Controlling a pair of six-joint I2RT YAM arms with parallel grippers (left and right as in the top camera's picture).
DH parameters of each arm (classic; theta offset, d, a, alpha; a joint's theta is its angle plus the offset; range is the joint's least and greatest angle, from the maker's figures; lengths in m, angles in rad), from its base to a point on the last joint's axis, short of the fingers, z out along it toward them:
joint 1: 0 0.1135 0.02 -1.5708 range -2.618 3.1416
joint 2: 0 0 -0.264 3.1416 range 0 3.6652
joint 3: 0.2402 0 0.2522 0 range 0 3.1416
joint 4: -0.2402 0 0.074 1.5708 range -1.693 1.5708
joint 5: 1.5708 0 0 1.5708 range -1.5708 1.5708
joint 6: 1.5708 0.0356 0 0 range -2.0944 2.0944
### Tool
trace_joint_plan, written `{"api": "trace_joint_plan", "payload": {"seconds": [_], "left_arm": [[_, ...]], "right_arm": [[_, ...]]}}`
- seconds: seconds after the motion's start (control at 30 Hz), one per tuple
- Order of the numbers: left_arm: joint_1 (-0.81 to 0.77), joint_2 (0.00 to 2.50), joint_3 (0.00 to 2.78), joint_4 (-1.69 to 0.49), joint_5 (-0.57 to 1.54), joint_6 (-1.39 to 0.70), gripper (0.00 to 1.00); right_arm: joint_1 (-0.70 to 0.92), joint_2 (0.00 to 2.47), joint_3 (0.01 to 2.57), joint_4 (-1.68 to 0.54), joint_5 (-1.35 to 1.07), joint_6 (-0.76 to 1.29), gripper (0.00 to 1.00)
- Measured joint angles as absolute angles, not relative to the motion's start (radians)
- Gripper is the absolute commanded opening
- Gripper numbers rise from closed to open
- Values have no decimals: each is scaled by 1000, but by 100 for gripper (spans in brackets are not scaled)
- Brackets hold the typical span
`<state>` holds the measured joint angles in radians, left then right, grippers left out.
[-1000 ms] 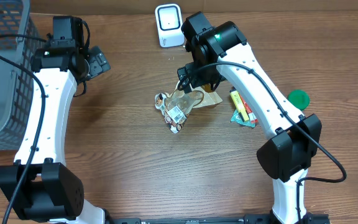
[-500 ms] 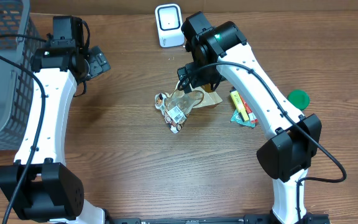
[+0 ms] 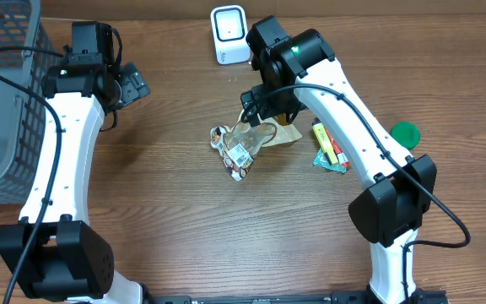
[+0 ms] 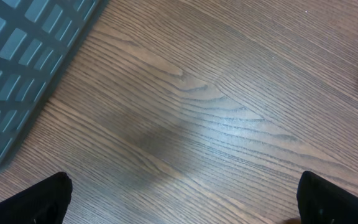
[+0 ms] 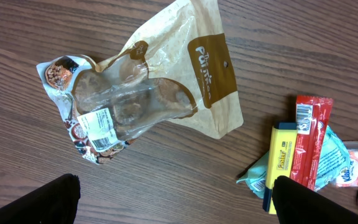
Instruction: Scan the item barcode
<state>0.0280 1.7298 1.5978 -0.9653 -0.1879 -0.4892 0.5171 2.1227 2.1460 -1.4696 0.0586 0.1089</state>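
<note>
A clear snack bag (image 3: 245, 143) with a brown header and a white barcode label (image 3: 240, 154) lies flat mid-table. From the right wrist camera the bag (image 5: 145, 93) fills the upper middle, its label (image 5: 96, 123) facing up. My right gripper (image 3: 261, 108) hovers well above the bag's far end; its jaws (image 5: 179, 205) stand wide open over bare wood, holding nothing. The white scanner (image 3: 228, 34) stands at the back edge. My left gripper (image 3: 132, 84) is far left near the basket, open (image 4: 185, 202) and empty above bare wood.
A grey plastic basket (image 3: 2, 101) fills the left edge, its corner in the left wrist view (image 4: 17, 74). Right of the bag lie a yellow stick (image 5: 281, 155), a red packet (image 5: 309, 140) and a teal packet (image 5: 331, 168). A green lid (image 3: 405, 133) sits further right.
</note>
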Motion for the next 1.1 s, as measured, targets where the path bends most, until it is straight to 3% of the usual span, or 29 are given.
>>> {"api": "trace_joint_plan", "payload": {"seconds": [0.8,1.1], "left_arm": [[28,1730,1598,-965,-188,-489,100],[28,1730,1598,-965,-188,-489,100]], "right_arm": [[525,2116,2144,-1470,59,109,100],[626,1935,2140,-1470,56,109,100]]}}
